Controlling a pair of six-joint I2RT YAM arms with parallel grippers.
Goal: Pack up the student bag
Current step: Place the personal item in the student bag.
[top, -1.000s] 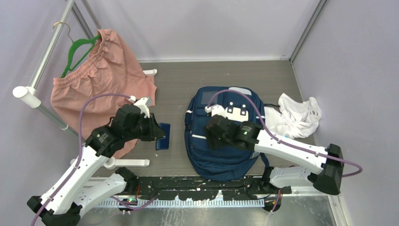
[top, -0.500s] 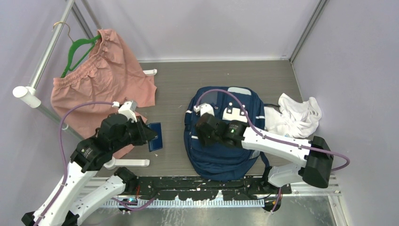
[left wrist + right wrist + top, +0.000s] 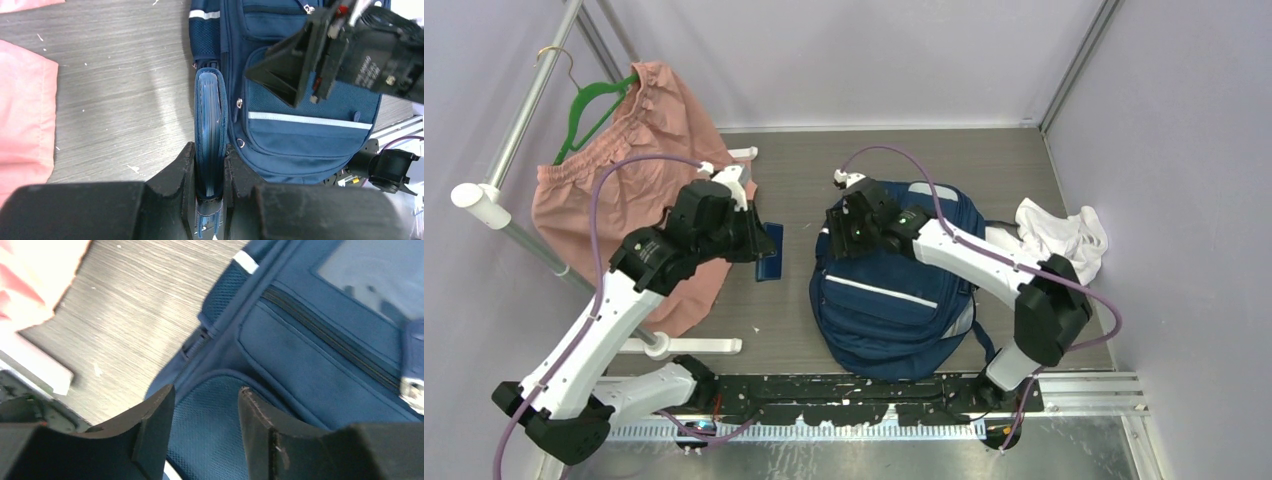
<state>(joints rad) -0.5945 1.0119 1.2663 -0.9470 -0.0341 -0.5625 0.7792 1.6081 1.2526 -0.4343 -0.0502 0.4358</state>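
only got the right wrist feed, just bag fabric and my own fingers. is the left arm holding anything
Observer: Yes. The left end effector is shut on a slim blue notebook, gripped edge-on.
Operator: where is that relative to the bag
Observer: The top view puts the notebook to the left of the student bag, apart from it, over the bare table.
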